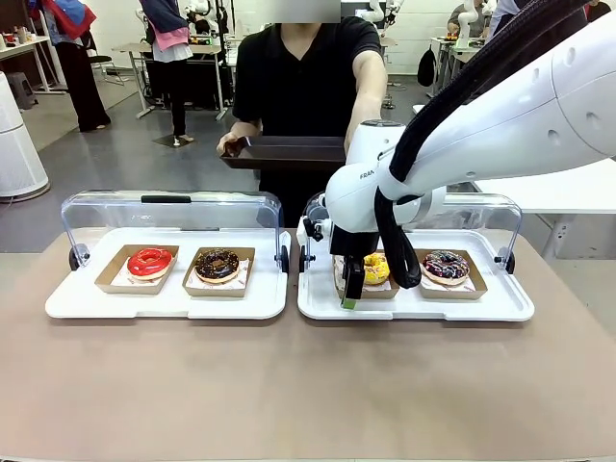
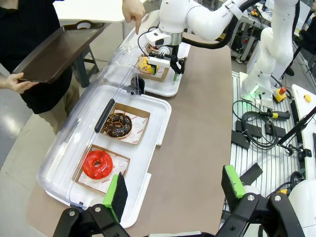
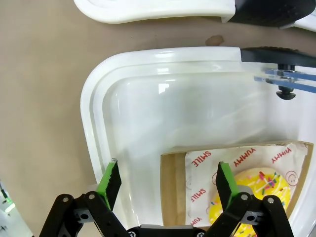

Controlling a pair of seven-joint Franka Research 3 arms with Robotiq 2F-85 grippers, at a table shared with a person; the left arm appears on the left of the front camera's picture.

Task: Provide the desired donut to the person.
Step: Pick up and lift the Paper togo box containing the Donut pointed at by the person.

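My right claw (image 1: 353, 292) hangs wide open over the left end of the right white tray (image 1: 423, 308), one finger above bare tray floor, the other above the rim of the yellow sprinkled donut (image 1: 376, 267) in its cardboard holder (image 3: 173, 197). My left claw (image 2: 173, 190) is also spread open, by the red donut (image 2: 97, 164) end of the left white tray (image 2: 158, 123). The person (image 1: 306, 77) holds a dark serving tray (image 1: 284, 152) beyond the table's far edge.

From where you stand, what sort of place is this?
Probably a robotics lab staged as a donut counter: donuts on white lidded trays, a person holding a brown serving tray, and cables on a metal bench beside the table.
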